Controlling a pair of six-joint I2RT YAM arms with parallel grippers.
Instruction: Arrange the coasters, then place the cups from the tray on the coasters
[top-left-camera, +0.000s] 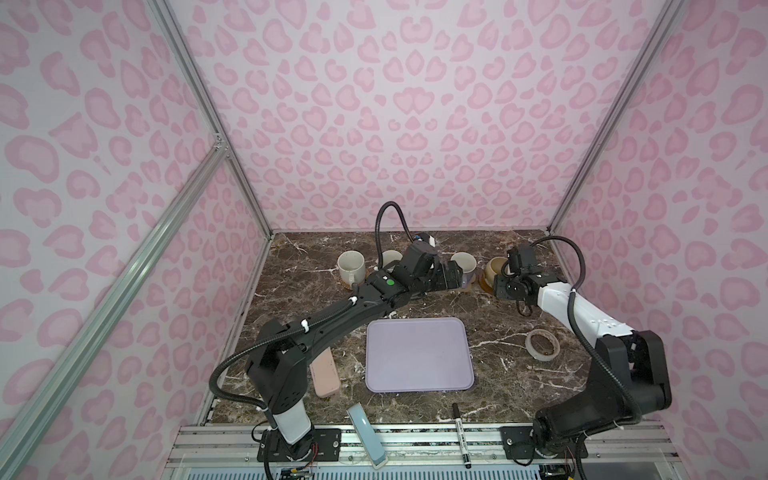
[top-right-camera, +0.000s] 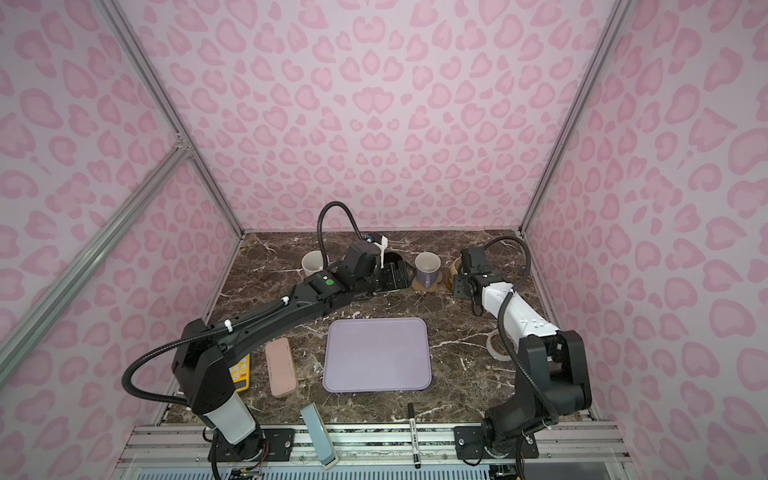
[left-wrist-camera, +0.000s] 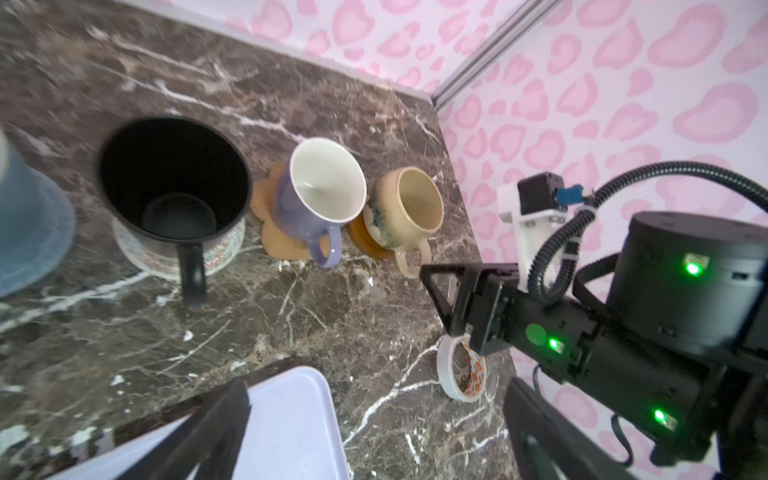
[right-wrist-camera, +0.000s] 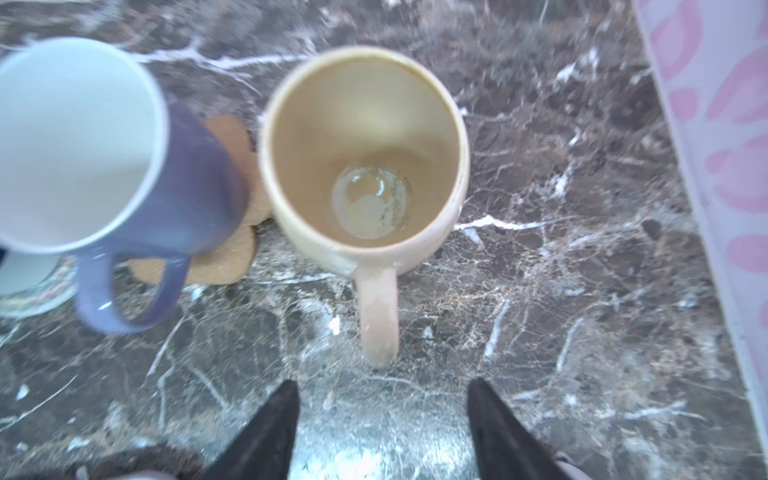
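Marble table (top-left-camera: 299, 257) | blue cup (left-wrist-camera: 29, 224) cropped | left arm (top-left-camera: 332, 320) masks black cup (left-wrist-camera: 174, 178) overhead

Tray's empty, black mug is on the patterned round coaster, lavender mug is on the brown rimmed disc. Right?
Not quite. The lavender mug sits on the tan paw-shaped coaster; the brown rimmed disc is under the pale yellow mug, as the left wrist view shows. The tray is empty and the black mug is on the patterned round coaster.
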